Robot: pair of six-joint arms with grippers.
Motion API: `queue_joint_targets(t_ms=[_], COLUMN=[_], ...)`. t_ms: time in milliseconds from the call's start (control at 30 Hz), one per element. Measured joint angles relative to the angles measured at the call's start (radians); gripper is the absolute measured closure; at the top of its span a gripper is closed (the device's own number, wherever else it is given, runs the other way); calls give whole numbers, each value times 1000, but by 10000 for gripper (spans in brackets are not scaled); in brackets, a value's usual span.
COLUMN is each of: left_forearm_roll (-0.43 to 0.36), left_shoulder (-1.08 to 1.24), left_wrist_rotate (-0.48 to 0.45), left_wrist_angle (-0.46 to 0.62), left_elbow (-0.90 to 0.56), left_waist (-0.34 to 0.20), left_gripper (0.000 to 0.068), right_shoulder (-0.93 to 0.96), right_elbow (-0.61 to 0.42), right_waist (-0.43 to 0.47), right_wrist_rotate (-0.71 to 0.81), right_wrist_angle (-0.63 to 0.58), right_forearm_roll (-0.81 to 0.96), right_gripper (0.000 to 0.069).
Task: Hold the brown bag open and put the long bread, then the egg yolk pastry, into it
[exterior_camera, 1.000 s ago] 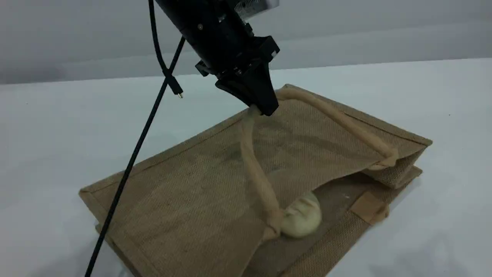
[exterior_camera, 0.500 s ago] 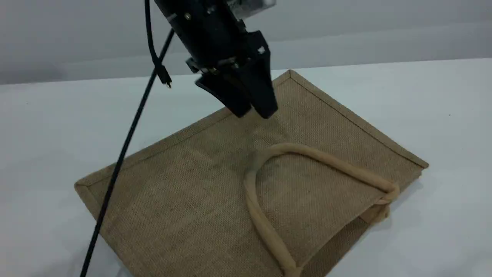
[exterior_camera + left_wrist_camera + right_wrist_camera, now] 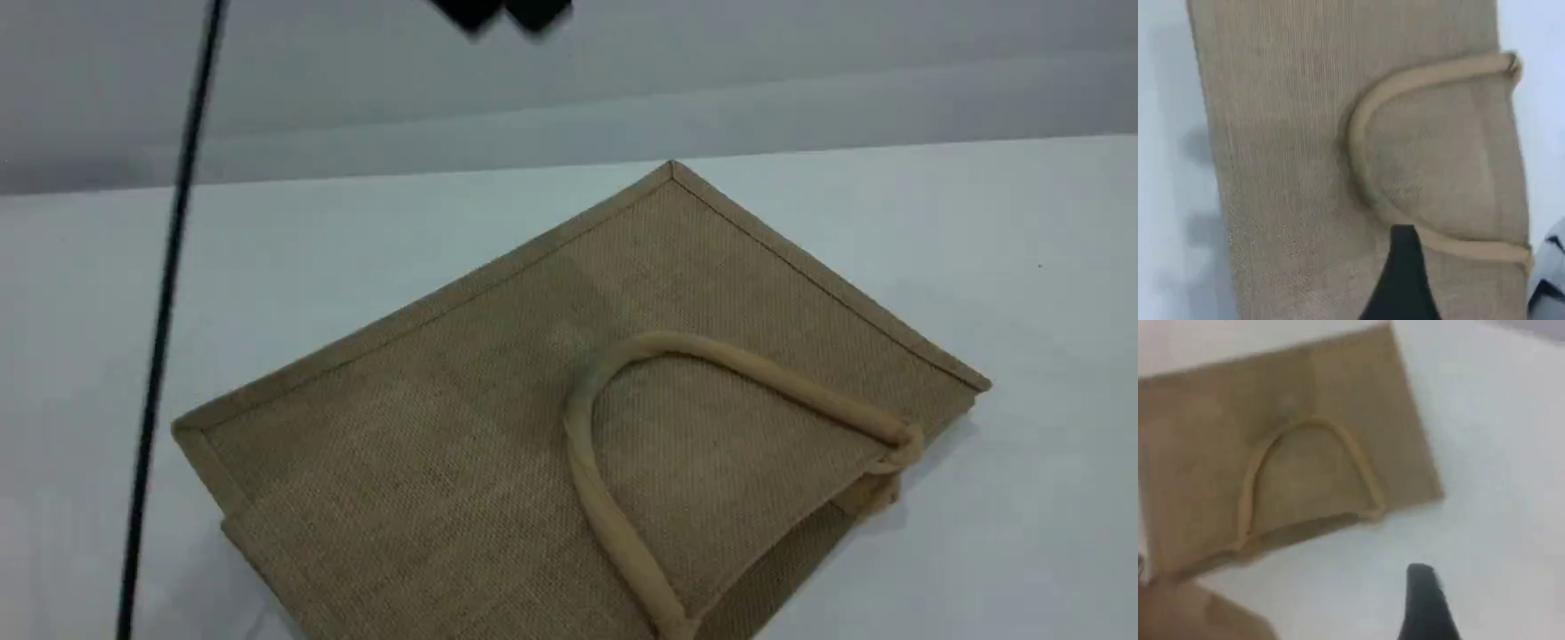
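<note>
The brown bag (image 3: 498, 391) lies flat on the white table with its mouth collapsed shut toward the near right. One beige handle (image 3: 756, 373) rests in a loop on its top side. Only the two dark tips of my left gripper (image 3: 502, 13) show at the top edge of the scene view, apart and empty, high above the bag. From the left wrist, one fingertip (image 3: 1405, 273) hangs over the handle (image 3: 1361, 127). A right fingertip (image 3: 1423, 600) hovers over bare table beside the bag (image 3: 1205, 427). The long bread and the egg yolk pastry are hidden.
A black cable (image 3: 164, 311) hangs down the left side of the scene view, in front of the bag's left corner. White table (image 3: 1022, 222) surrounds the bag, and a grey wall rises behind it.
My left gripper let go of the handle and rose to the top edge. The bag's upper side dropped flat, covering the egg yolk pastry that showed in its mouth.
</note>
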State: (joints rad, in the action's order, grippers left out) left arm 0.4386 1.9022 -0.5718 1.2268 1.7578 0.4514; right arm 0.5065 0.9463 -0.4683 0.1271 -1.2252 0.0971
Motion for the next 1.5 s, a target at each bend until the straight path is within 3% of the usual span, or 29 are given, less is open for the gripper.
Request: queue_joint_targets(t_ms=[133,300,567,667,800,1100,1500], left_forearm_roll=[-27,-74,-303,-375,-387,-412,-413], left_shoulder=[-92,-192,-318,-356,-405,-638,-1055], left_wrist_rotate=[70,159,346,404,444,530,572], left_wrist_angle=[-1,-2,-1,-3,-5,-6,-36], left_elbow=[0,-1,-3,-5,-44,-314,-863], left_waist=[3,53,224,284,334,340,340], left_gripper=[161,161,160,160,160,160,160], right_shoulder=[-170,-360,-472,-472,-472,-472,-472], right_elbow=[-81,-217,-434,-442,-439,-439,-439], right_waist=[0,0,0,0,0,0,0], right_wrist_rotate=[0,0,-1,-5,-5,-5,-4], right_wrist_angle=[0,0,155,158,162,158,158], right_forearm_roll=[40,33,-30,-27,-27,-27,-27], right_gripper=[299,299,299,299,299,302,304])
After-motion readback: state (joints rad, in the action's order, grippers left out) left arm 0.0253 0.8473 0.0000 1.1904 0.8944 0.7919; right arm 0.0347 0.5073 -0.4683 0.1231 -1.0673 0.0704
